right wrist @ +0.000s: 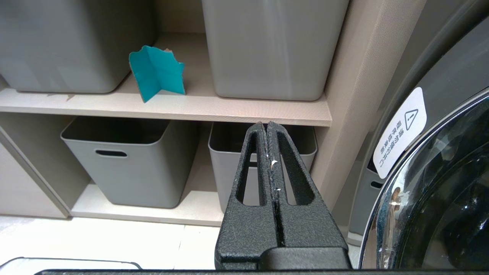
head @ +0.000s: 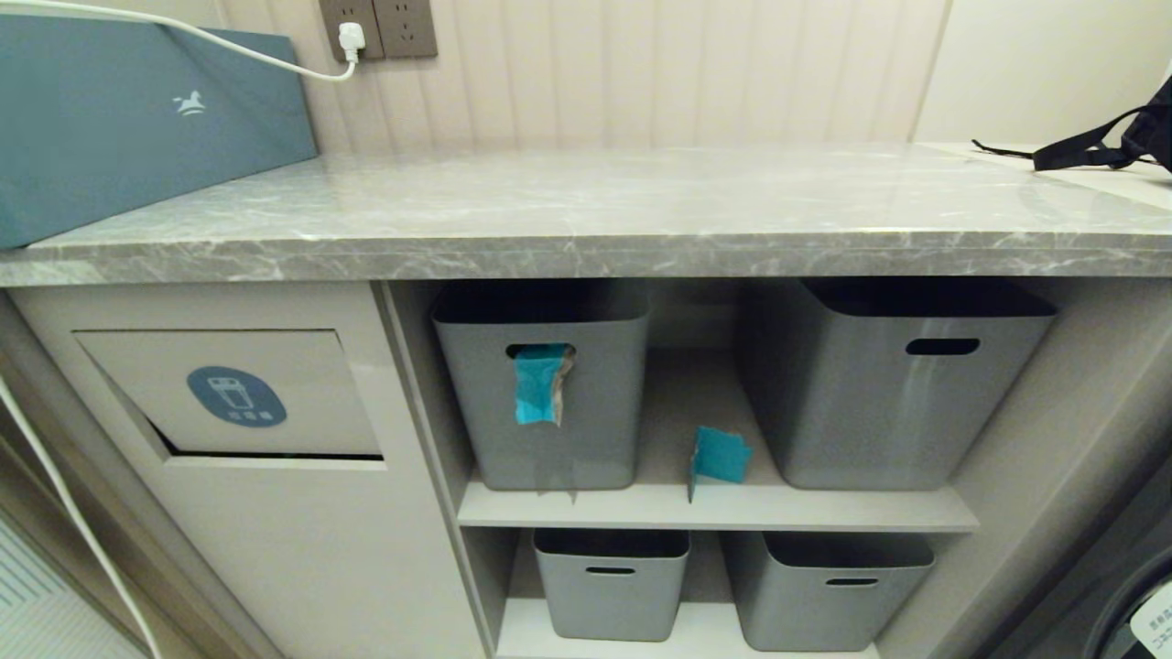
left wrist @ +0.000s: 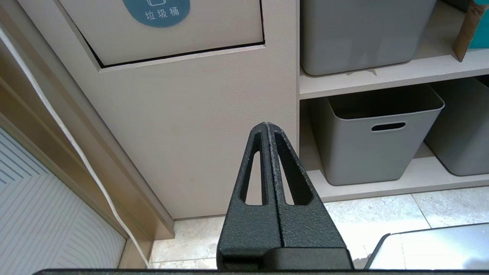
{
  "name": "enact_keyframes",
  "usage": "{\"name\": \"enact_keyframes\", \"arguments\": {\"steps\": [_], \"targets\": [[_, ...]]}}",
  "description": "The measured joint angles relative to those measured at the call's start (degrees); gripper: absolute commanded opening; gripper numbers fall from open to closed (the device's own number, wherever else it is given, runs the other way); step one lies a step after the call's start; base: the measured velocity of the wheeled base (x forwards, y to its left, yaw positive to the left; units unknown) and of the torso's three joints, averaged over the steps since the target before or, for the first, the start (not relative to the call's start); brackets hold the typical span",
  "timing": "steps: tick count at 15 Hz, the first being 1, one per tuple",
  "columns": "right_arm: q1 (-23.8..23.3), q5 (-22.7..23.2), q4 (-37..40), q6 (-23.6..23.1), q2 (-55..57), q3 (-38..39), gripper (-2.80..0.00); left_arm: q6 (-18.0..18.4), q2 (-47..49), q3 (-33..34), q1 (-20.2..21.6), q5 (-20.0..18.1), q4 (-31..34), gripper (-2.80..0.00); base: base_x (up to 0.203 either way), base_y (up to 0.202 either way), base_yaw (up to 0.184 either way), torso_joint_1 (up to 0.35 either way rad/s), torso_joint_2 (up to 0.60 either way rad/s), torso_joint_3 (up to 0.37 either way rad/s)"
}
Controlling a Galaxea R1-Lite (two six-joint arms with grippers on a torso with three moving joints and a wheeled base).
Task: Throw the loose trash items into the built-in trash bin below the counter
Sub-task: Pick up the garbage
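One teal wrapper (head: 542, 384) hangs out of the slot handle of the upper left grey box (head: 540, 394). A second teal piece (head: 719, 456) (right wrist: 157, 72) stands folded on the upper shelf (head: 714, 508) between the two large boxes. The trash bin flap (head: 229, 394) (left wrist: 164, 28), beige with a blue oval sticker, sits in the cabinet under the grey marble counter (head: 586, 210). My left gripper (left wrist: 266, 124) is shut and empty, low in front of the cabinet panel below the flap. My right gripper (right wrist: 266, 123) is shut and empty, low before the lower right box. Neither arm shows in the head view.
A large blue-grey box with a white horse logo (head: 128, 119) stands on the counter's left end, a white cable (head: 265, 55) running over it. Two more grey boxes (head: 612, 581) fill the lower shelf. A washing machine door (right wrist: 439, 183) is at the right. A black strap (head: 1090, 151) lies far right.
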Motion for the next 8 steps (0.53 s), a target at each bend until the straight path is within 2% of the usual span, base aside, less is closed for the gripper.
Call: {"name": "enact_keyframes", "arguments": {"steps": [2, 4, 6, 8], "targets": [[0.0, 0.0, 0.0, 0.0, 0.0, 0.0, -2.8, 0.0, 0.0, 0.0, 0.0, 0.0, 0.0, -2.8, 0.0, 0.0, 0.0, 0.013, -0.03, -0.013], [0.0, 0.0, 0.0, 0.0, 0.0, 0.0, -2.8, 0.0, 0.0, 0.0, 0.0, 0.0, 0.0, -2.8, 0.0, 0.0, 0.0, 0.069, -0.28, -0.212], [0.0, 0.0, 0.1, 0.0, 0.0, 0.0, -2.8, 0.2, 0.0, 0.0, 0.0, -0.1, 0.1, -2.8, -0.006, 0.006, -0.121, 0.077, -0.19, -0.288], [0.0, 0.0, -0.1, 0.0, 0.0, 0.0, -2.8, 0.4, 0.0, 0.0, 0.0, -0.1, 0.1, -2.8, -0.003, 0.006, -0.174, 0.189, -0.55, -0.289]]}}
